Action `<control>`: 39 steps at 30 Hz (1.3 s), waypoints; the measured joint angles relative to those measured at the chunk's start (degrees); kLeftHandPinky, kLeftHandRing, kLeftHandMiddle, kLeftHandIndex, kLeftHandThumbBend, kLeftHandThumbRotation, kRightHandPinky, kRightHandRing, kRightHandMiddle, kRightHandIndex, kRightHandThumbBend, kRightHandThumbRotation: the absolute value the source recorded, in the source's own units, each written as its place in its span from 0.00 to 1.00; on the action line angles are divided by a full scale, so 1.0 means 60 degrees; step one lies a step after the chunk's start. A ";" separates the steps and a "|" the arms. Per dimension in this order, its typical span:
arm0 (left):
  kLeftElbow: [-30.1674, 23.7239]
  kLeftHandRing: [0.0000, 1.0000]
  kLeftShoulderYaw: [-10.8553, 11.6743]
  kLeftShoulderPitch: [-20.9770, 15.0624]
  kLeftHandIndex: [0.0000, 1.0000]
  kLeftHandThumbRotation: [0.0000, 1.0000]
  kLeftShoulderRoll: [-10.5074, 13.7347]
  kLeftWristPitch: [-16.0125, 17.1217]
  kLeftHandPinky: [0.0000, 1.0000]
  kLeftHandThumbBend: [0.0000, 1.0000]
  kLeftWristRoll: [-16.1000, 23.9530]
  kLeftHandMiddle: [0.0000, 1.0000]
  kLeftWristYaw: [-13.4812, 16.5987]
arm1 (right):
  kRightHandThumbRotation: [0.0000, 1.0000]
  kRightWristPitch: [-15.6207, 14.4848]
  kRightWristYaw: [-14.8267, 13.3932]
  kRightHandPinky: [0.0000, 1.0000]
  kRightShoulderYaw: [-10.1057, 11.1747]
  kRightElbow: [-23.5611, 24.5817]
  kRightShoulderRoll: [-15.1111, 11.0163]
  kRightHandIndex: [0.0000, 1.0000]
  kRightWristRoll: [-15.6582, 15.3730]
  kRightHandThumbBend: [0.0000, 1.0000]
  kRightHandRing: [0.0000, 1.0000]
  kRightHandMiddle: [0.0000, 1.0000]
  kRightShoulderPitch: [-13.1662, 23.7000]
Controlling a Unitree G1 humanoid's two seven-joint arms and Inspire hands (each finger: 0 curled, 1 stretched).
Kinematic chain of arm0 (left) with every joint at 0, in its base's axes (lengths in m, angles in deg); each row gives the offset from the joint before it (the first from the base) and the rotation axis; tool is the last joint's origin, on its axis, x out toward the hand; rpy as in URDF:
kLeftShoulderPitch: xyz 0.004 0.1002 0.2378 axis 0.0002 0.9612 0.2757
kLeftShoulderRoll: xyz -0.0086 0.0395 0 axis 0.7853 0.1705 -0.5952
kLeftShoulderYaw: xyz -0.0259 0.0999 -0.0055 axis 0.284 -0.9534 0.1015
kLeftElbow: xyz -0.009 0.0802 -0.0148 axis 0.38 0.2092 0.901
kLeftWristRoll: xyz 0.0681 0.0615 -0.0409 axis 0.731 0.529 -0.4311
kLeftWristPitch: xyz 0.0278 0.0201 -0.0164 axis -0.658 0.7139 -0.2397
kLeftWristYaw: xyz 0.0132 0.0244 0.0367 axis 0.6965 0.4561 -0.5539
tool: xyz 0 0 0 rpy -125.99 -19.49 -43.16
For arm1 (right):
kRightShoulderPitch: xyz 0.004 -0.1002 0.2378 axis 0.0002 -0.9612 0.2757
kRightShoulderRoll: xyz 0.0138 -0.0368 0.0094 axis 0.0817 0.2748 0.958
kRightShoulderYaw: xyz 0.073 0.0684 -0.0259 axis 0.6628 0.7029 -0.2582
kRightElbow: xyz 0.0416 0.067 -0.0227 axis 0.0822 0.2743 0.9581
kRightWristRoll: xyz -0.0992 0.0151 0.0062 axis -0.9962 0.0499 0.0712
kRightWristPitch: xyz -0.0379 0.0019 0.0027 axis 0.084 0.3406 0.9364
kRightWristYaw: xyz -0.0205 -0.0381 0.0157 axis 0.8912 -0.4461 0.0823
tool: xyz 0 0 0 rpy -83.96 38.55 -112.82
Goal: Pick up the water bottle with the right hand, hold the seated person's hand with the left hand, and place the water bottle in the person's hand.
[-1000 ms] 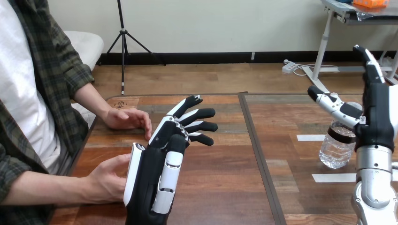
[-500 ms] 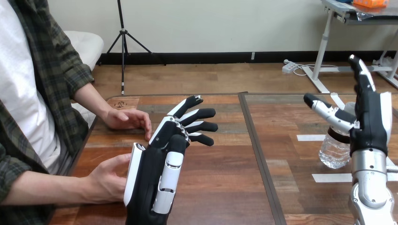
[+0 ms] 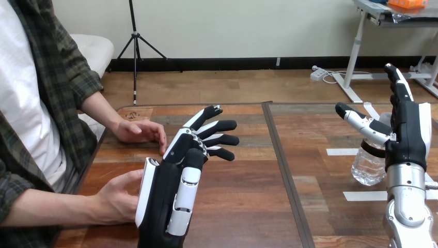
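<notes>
A clear water bottle (image 3: 368, 166) with a black band round its middle stands upright on the right half of the wooden table. My right hand (image 3: 404, 135) is raised just right of it, open, thumb reaching over the bottle's upper part and fingers pointing up; it partly hides the bottle. My left hand (image 3: 175, 181) hovers at the left-centre, open, its fingers stretched toward the right. The person's near hand (image 3: 118, 197) rests on the table edge just left of my left hand, close to its wrist. The person's far hand (image 3: 140, 131) lies flat on the table behind.
A dark seam (image 3: 284, 170) runs front to back down the table's middle. Two white tape strips (image 3: 361, 196) lie on the table by the bottle.
My right hand has shifted slightly left and down, closing in on the bottle and covering more of it. The left hand and the person's hands have stayed put.
</notes>
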 measured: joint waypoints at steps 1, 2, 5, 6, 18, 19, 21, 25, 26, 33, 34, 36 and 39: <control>0.0000 0.67 0.0000 0.0000 0.82 1.00 0.0000 0.0000 0.55 0.32 -0.0017 0.74 -0.0002 | 0.01 -0.0002 0.0000 1.00 0.0000 -0.0011 0.0000 0.92 0.0005 0.70 1.00 0.97 0.0012; 0.0000 0.67 0.0000 0.0000 0.82 1.00 0.0001 0.0000 0.55 0.32 -0.0027 0.74 -0.0002 | 0.01 -0.0002 -0.0002 1.00 0.0000 -0.0024 0.0000 0.92 0.0010 0.70 1.00 0.96 0.0022; 0.0000 0.67 0.0004 0.0000 0.82 1.00 0.0001 0.0000 0.55 0.31 -0.0046 0.74 -0.0002 | 0.01 -0.0002 -0.0020 1.00 0.0000 -0.0047 0.0000 0.91 0.0020 0.70 1.00 0.96 0.0035; 0.0000 0.67 0.0004 0.0000 0.82 1.00 0.0001 0.0000 0.55 0.31 -0.0059 0.74 -0.0002 | 0.01 -0.0002 -0.0027 1.00 0.0000 -0.0050 0.0000 0.91 0.0020 0.70 1.00 0.96 0.0036; 0.0000 0.66 0.0018 0.0001 0.83 1.00 0.0002 0.0000 0.55 0.31 -0.0070 0.74 -0.0002 | 0.03 -0.0018 -0.0199 1.00 -0.0004 -0.0077 0.0000 0.91 0.0014 0.69 0.98 0.95 0.0036; 0.0000 0.66 0.0019 0.0001 0.83 1.00 0.0003 0.0000 0.55 0.31 -0.0071 0.74 -0.0003 | 0.03 -0.0018 -0.0208 1.00 -0.0004 -0.0078 0.0000 0.91 0.0016 0.69 0.98 0.95 0.0036; 0.0000 0.66 0.0017 0.0001 0.83 1.00 0.0003 0.0000 0.55 0.31 -0.0076 0.74 -0.0008 | 0.02 -0.0018 -0.0216 1.00 -0.0004 -0.0078 0.0000 0.91 0.0016 0.69 0.98 0.95 0.0036; 0.0000 0.66 0.0013 0.0000 0.83 1.00 0.0003 0.0000 0.54 0.29 -0.0106 0.73 -0.0054 | 0.01 -0.0020 -0.0237 1.00 -0.0004 -0.0079 0.0000 0.91 0.0016 0.68 0.98 0.95 0.0036; 0.0000 0.66 0.0014 0.0001 0.83 1.00 0.0003 0.0000 0.54 0.29 -0.0112 0.73 -0.0065 | 0.01 -0.0021 -0.0244 1.00 -0.0004 -0.0079 0.0000 0.91 0.0015 0.68 0.98 0.95 0.0036; 0.0000 0.66 0.0014 0.0001 0.83 1.00 0.0005 0.0000 0.54 0.29 -0.0153 0.74 -0.0148 | 0.00 -0.0027 -0.0289 1.00 -0.0006 -0.0079 0.0000 0.91 0.0012 0.67 0.98 0.95 0.0036; 0.0000 0.66 0.0014 0.0001 0.83 1.00 0.0005 0.0000 0.54 0.30 -0.0156 0.74 -0.0158 | 0.00 -0.0027 -0.0289 1.00 -0.0006 -0.0079 0.0000 0.91 0.0012 0.67 0.98 0.95 0.0036; 0.0000 0.66 0.0016 0.0001 0.83 1.00 0.0005 0.0000 0.54 0.30 -0.0156 0.74 -0.0168 | 0.00 -0.0027 -0.0288 1.00 -0.0006 -0.0079 0.0000 0.91 0.0014 0.67 0.98 0.95 0.0036; 0.0000 0.66 0.0015 0.0001 0.83 1.00 0.0005 0.0000 0.55 0.30 -0.0159 0.74 -0.0177 | 0.00 -0.0027 -0.0288 1.00 -0.0006 -0.0079 0.0000 0.91 0.0020 0.67 0.98 0.95 0.0036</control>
